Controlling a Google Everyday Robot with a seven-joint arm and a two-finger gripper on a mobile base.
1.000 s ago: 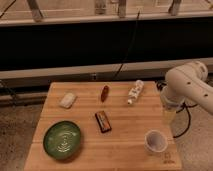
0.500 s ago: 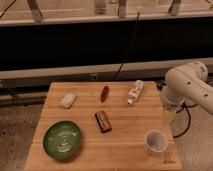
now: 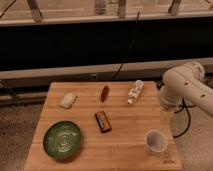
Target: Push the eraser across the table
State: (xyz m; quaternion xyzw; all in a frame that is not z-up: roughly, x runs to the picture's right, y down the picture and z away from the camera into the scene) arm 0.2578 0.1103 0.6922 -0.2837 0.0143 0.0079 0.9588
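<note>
Only the arm moved, slightly: gripper [image 3: 167, 116] hangs beside table [image 3: 125, 146] edge, eraser [image 3: 103, 121] central.

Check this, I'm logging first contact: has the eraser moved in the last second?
No. The eraser keeps its spot between the green bowl and the white cup; the gripper hangs by the table edge near the cup.

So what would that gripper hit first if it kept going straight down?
Likely the table at its right edge; the gripper hangs pointing down there, beyond the cup. Depth is unclear, so it could miss.
</note>
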